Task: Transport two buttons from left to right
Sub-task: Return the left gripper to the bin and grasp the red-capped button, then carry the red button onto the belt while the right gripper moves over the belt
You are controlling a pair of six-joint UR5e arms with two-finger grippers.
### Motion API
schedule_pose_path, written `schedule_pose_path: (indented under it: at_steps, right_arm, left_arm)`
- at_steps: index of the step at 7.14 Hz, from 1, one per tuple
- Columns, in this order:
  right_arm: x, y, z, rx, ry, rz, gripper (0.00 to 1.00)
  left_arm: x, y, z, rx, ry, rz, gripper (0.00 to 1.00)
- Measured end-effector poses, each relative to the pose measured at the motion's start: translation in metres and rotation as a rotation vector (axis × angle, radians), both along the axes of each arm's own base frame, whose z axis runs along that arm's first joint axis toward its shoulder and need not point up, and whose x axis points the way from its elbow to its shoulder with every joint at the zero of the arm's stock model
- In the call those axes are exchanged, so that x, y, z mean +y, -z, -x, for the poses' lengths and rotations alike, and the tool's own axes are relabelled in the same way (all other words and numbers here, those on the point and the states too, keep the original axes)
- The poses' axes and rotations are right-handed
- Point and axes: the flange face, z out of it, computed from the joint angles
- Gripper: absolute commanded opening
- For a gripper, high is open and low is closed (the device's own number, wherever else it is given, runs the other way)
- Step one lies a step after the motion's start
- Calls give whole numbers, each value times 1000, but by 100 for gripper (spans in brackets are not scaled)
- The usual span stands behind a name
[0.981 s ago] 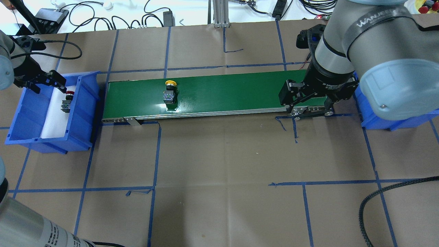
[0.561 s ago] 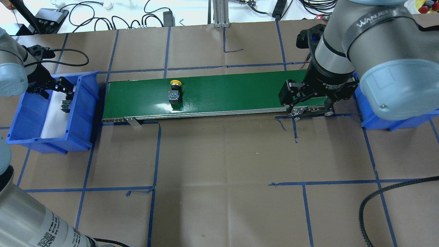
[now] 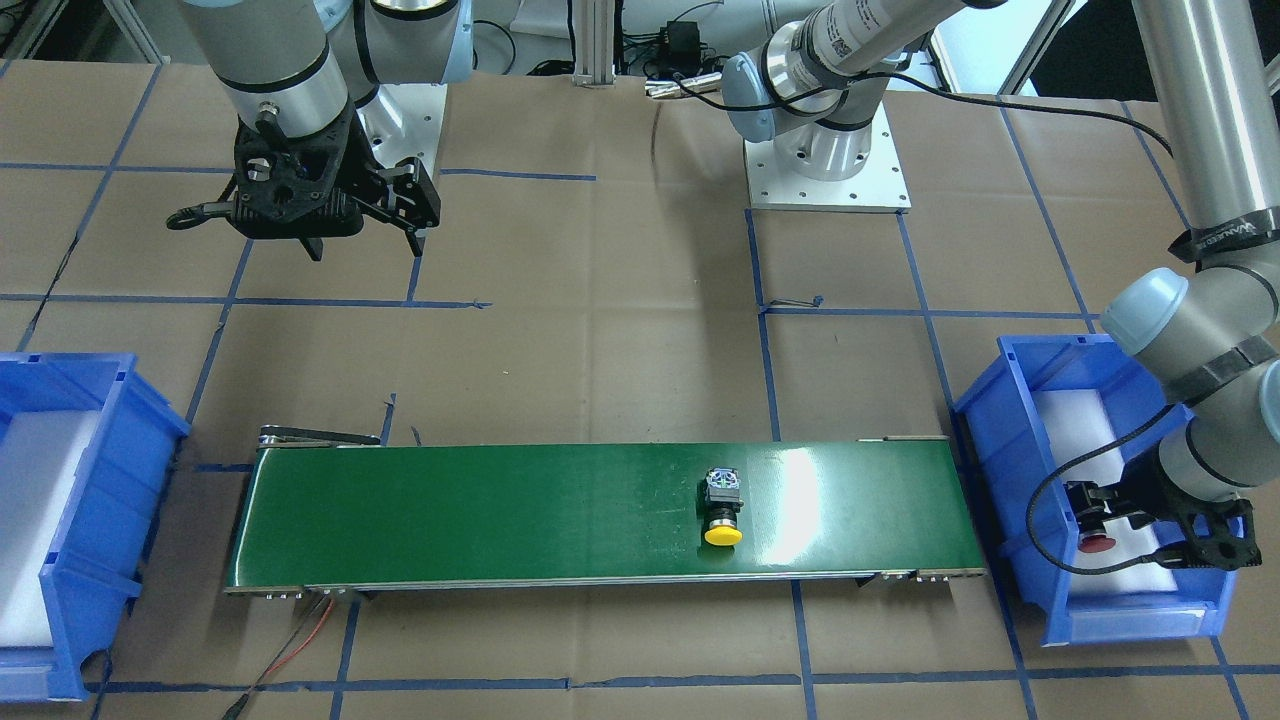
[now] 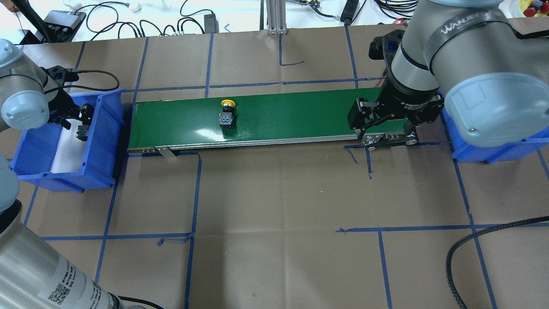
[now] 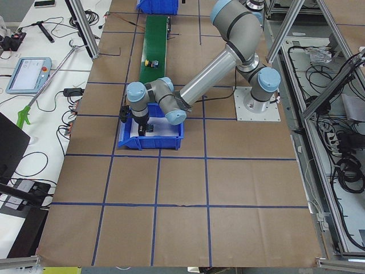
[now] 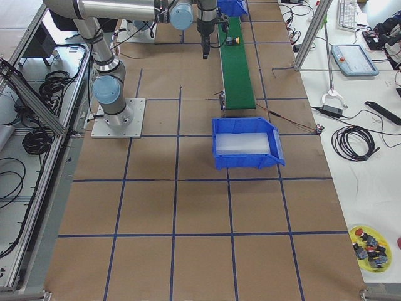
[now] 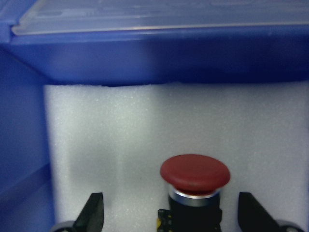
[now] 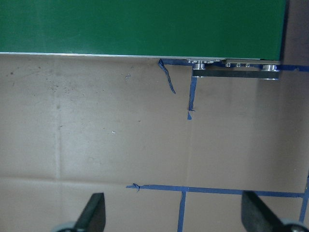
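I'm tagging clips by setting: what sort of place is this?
Probably a robotics lab: a paper-covered table gridded with blue tape, a short green conveyor, a teach pendant and loose cables alongside.

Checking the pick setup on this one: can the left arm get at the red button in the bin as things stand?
Probably yes. The left gripper is inside the blue bin, open and straddling the red button on the white foam, with nothing in between.

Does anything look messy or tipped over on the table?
Yes. The yellow button lies on its side on the green belt, with its cap pointing sideways instead of up. Near the belt's right end, a strip of blue tape is torn and crooked.
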Motion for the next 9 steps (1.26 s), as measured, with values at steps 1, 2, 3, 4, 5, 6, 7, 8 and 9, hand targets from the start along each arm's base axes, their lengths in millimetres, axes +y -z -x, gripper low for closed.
schedule_pose_path:
  at_steps: [1, 2, 3, 4, 5, 6, 7, 8, 9]
  right_arm:
    - [-1, 1, 0, 0, 0, 0, 100]
    - [-4, 4, 0, -1, -1, 3, 100]
    - [-10, 8, -1, -1, -1, 9, 100]
    - [-18, 15, -1, -1, -1, 16, 100]
    - [-25, 21, -2, -2, -1, 23, 100]
    - [-32, 27, -2, -2, -1, 29, 100]
    - [-36, 31, -2, -1, -3, 33, 100]
    - [-40, 34, -2, 1, -5, 42, 100]
    - [-44, 35, -2, 4, -7, 59, 100]
  left_arm:
    - [1, -2, 1, -1, 2, 2, 38]
    - [1, -4, 1, 1, 4, 4, 26]
    - [1, -7, 2, 13, 7, 12, 18]
    - [1, -10, 4, 27, 9, 21, 13]
    - [0, -16, 3, 30, 13, 30, 13]
    - [-2, -24, 3, 31, 19, 35, 13]
    - [-1, -38, 3, 32, 23, 34, 13]
    - [4, -59, 5, 31, 25, 34, 13]
    - [13, -85, 10, 32, 25, 29, 14]
